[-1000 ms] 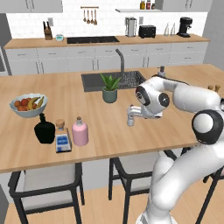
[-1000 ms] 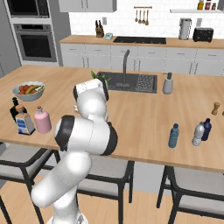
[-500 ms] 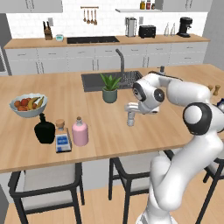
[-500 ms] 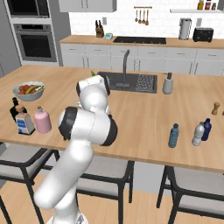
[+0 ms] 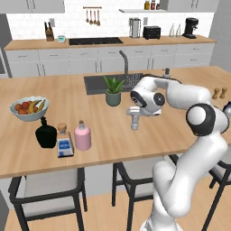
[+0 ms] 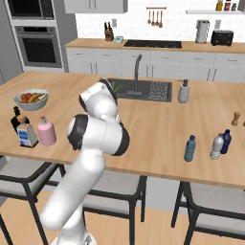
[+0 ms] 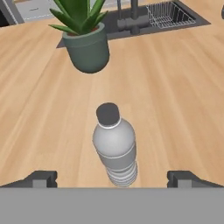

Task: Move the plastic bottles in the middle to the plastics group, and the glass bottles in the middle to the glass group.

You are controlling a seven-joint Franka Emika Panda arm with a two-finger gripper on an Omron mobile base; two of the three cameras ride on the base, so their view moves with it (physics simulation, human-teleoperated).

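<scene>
A clear greyish-white plastic bottle with a dark cap stands upright on the wooden island, mid-counter. My gripper is open above and around it, one fingertip on each side and neither touching. From the left base view the gripper hangs over this bottle. The teal plastic bottle stands at the island's right end beside a pale bottle and a dark blue one. At the left end the pink glass bottle stands next to the square clear bottle and the black flask.
A potted plant stands just beyond the bottle, before the sink. A fruit bowl sits behind the glass bottles. Brown shakers stand at the far right. Stools line the island's near edge.
The arm's elbow has swung a little to the left. The hand stays over the greyish bottle with its jaws open.
</scene>
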